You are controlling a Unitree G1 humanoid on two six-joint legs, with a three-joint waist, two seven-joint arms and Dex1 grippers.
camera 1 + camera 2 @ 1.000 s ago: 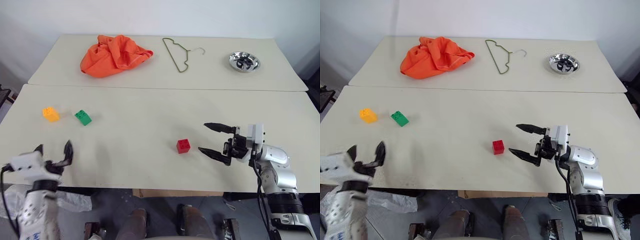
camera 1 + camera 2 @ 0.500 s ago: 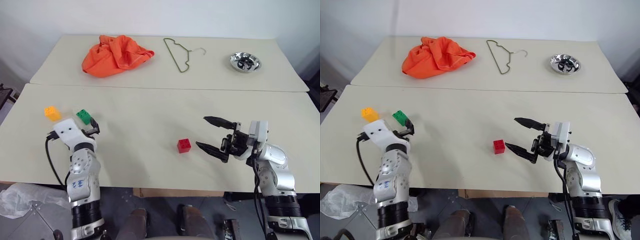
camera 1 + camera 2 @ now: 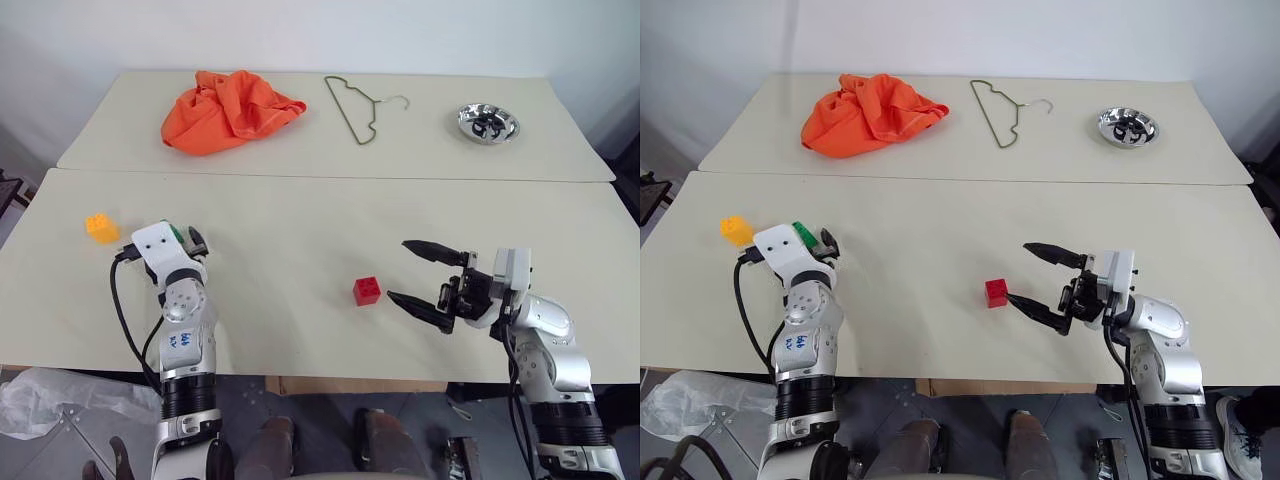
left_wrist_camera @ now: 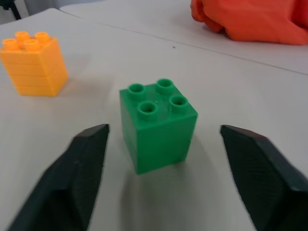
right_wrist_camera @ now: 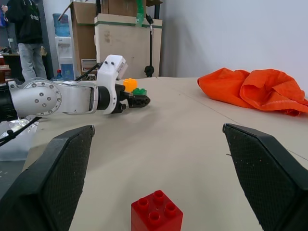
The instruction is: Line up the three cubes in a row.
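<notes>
The left hand (image 4: 159, 159) sits low over the table (image 3: 300, 230) with its two black fingers (image 4: 86, 163) spread on either side of the green plastic cube (image 4: 158, 122), gaps showing on both sides, so it grips nothing. The right hand (image 3: 425, 280) lies level near the table's front edge, its two black fingers (image 3: 432, 250) wide apart and pointing at the red plastic cube (image 3: 367, 290), which stands just beyond the fingertips, untouched.

There are three cubes, each a small, smooth, hard plastic building block with four round studs on top. The yellow-orange plastic cube (image 3: 101, 227) stands on the left part of the table; the green one is just to its right, between the left hand's fingers; the red one stands well apart from both, toward the table's middle. The three do not form a close row.

On the far table (image 3: 560, 160) lie one crumpled orange cloth (image 3: 228, 108), soft and folded into a heap, one thin green wire hanger (image 3: 357, 105) lying flat, and one small shiny round metal bowl (image 3: 488, 122). The table tops are pale beige, matte and flat, with a seam between the near and far one.

In the right wrist view a person in dark clothing (image 5: 26, 33) stands in the background beside stacked cardboard boxes (image 5: 127, 45).
</notes>
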